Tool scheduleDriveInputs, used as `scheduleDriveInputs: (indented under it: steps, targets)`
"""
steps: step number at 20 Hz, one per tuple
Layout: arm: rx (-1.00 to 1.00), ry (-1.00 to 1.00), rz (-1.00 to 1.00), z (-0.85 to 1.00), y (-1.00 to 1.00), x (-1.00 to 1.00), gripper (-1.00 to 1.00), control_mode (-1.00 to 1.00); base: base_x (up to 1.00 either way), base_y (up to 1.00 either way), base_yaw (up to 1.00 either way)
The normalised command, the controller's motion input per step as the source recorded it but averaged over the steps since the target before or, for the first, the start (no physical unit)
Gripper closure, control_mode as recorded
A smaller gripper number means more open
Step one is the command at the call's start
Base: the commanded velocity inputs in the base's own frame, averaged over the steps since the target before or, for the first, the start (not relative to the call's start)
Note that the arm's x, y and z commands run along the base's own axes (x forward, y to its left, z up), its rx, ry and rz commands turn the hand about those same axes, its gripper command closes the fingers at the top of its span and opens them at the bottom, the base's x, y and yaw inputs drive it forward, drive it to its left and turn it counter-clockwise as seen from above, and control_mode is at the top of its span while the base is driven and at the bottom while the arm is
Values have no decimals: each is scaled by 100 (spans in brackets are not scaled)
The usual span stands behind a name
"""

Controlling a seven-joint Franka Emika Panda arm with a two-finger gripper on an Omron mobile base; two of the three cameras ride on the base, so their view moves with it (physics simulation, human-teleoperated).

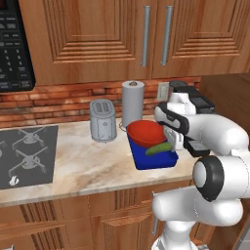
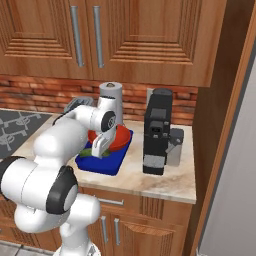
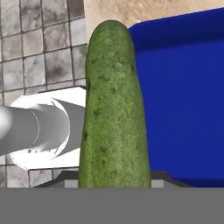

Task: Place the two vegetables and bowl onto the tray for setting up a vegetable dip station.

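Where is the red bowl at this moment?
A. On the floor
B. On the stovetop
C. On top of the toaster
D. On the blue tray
D. In the left base view the red bowl sits at the back of the blue tray, to the right of the toaster, with the cucumber just in front of it.

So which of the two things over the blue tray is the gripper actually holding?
The dark green cucumber, gripped over the tray; the red bowl sits untouched behind it.
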Motion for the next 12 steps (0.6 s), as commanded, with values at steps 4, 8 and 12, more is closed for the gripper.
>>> scheduleDriveInputs:
  steps: [4, 8, 12]
  targets:
    - [0, 0, 2, -12, 0, 12, 100, -100, 0, 0, 0]
    - [0, 0, 8, -13, 0, 12, 100, -100, 0, 0, 0]
    - [0, -1, 10, -13, 0, 14, 100, -100, 0, 0, 0]
